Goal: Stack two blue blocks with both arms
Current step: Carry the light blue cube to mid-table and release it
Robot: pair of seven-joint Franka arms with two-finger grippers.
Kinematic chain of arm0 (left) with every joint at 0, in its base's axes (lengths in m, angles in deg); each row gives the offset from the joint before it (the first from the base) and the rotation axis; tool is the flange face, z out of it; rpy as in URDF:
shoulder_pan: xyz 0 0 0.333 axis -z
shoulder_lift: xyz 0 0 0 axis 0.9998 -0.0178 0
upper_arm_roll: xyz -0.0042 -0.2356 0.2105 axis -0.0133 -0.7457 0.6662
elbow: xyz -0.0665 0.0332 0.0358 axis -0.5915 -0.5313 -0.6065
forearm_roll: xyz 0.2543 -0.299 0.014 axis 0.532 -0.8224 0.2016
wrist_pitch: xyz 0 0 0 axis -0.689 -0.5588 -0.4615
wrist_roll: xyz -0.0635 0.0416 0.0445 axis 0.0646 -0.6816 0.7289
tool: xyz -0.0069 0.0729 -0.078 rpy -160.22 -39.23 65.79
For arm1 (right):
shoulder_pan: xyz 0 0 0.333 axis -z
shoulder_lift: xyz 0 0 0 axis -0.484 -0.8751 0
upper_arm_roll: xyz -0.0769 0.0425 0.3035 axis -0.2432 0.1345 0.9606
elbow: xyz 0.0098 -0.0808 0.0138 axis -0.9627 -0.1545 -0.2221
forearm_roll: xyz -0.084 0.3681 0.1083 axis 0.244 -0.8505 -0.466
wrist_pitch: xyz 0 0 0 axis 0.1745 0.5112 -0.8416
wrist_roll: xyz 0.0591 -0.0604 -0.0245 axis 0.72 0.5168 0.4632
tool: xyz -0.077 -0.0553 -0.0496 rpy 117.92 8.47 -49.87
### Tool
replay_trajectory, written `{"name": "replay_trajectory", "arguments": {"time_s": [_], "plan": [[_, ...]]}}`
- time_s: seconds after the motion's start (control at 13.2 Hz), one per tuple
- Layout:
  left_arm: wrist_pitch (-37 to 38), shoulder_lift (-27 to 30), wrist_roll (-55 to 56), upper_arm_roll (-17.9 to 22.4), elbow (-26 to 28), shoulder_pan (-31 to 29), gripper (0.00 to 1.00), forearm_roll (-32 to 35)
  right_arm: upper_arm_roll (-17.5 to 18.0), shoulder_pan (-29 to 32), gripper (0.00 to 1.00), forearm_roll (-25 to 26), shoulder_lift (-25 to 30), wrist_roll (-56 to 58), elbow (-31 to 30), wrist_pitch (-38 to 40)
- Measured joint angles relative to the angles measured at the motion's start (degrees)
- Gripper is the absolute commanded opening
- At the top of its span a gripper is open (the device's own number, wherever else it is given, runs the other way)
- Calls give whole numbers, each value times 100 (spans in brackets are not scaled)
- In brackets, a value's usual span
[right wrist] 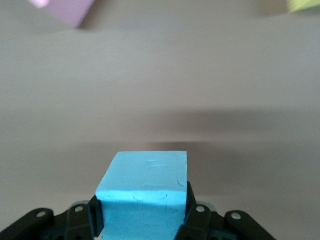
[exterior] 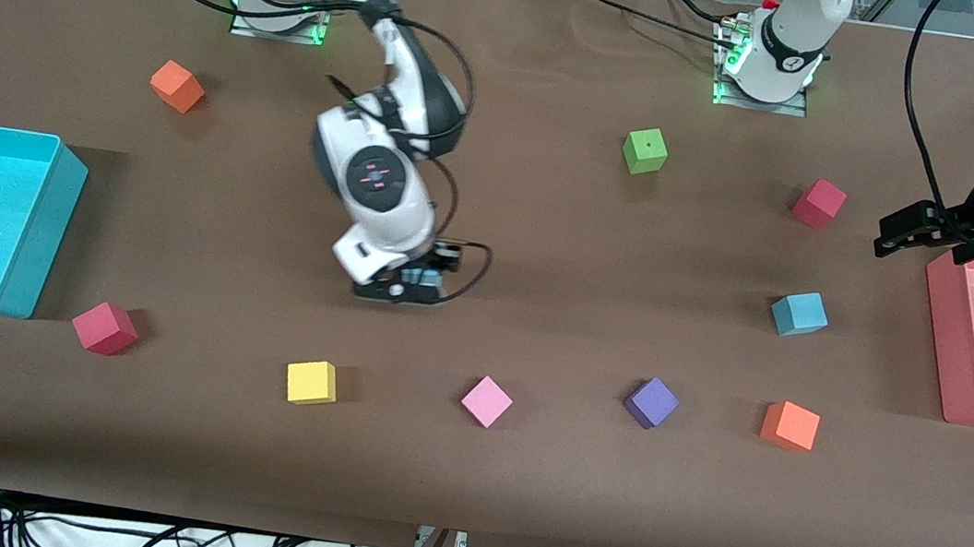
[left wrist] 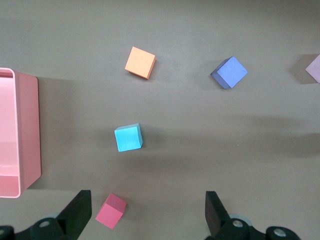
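Brown table (exterior: 516, 491), no legible labels

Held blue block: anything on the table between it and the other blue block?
Nothing visible. The right pincer is shut on one blue block mid-table; bare table runs to the second blue block. Left pincer hangs open over the table beside the pink bin.

Even overhead light falling bright, soft shadows trailing beside each cube, table (exterior: 549, 225) glare-free, right wrist view's background blurring noticeably.
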Motion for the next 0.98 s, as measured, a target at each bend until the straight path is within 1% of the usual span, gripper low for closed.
{"name": "replay_trajectory", "arguments": {"time_s": [0.15,0.3,0.61,0.68,0.91,0.98], "plan": [[0,0,0,1,0,0,100,0,-6,-281,47,-45,-278,-393,217,-251],[0,0,0,1,0,-1,100,0,-8,-432,47,-195,-426,-450,293,-419],[0,-1,0,1,0,-1,100,0,-8,-603,47,-802,-621,-471,306,-672],[0,-5,0,1,0,-1,100,0,-8,-655,50,-872,-698,-472,308,-757],[0,-19,0,1,0,-1,100,0,-9,-799,67,-903,-902,-497,313,-874],[0,-23,0,1,0,-1,100,0,-8,-835,94,-903,-938,-499,314,-889]]}}
